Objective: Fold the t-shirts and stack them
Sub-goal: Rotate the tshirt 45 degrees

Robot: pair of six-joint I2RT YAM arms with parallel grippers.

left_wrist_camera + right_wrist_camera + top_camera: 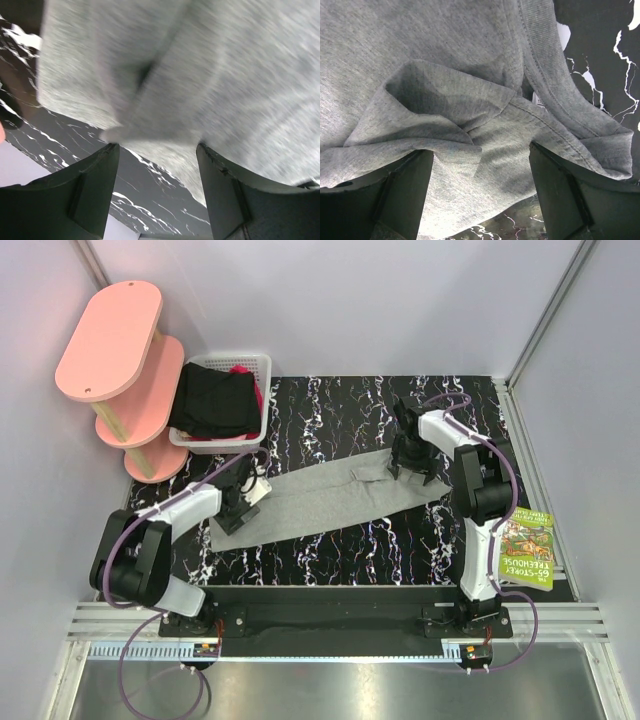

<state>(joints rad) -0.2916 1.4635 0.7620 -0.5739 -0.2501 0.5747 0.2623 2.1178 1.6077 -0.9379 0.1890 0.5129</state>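
Grey shirt (330,502) lies in long strip; left tool (156,147), right tool (479,150) both agape at its ends.

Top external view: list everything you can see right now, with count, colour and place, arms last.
grey t-shirt: one, light grey, a long strip across the middle of the table
black garment: one, black, piled in the basket
magenta cloth: a bit, magenta, in the basket beside the black garment
basket: one, white lattice, far left corner
shelf: one, pink, three tiers, left of the basket
book: one, green cover, near right edge
table: one, black with white veins
left gripper: open, at the strip's left end
right gripper: open, over bunched cloth at the right end
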